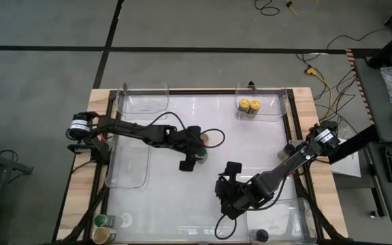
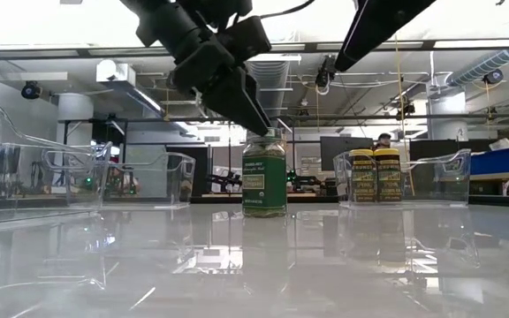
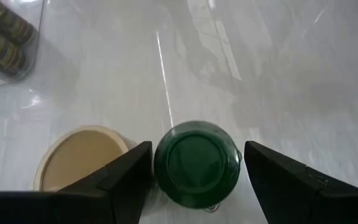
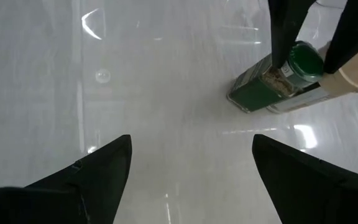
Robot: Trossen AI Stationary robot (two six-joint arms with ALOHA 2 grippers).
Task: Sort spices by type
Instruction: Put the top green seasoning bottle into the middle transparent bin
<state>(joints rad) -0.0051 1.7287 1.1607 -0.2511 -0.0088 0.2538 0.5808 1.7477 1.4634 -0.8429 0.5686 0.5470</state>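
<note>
A green-lidded spice jar [image 2: 264, 177] stands upright on its base mid-table, close beside a tan-lidded jar [image 3: 79, 155]. My left gripper [image 3: 197, 146] slants down from the table's left, open, with one finger on each side of the green lid [image 3: 196, 165]. My right gripper [image 4: 191, 143] hangs open and empty above the table, nearer the front edge [image 1: 231, 170]; it looks toward the green jar [image 4: 278, 87]. Two yellow-lidded jars [image 1: 249, 106] stand in the far right bin. My left gripper's fingers [image 3: 135, 168] stand on either side of the green jar's lid [image 3: 166, 165], coming slantwise from above and the table's left. Whether they touch the lid I cannot tell. The jar stands upright on the table.
Clear bins sit at the far left [image 1: 145, 95], the left side [image 1: 128, 167] and the near right [image 1: 284, 218], the last holding a black-lidded jar [image 1: 261, 235]. A green-lidded jar [image 1: 101, 220] and a tan-lidded jar [image 1: 103, 235] stand at the near left corner.
</note>
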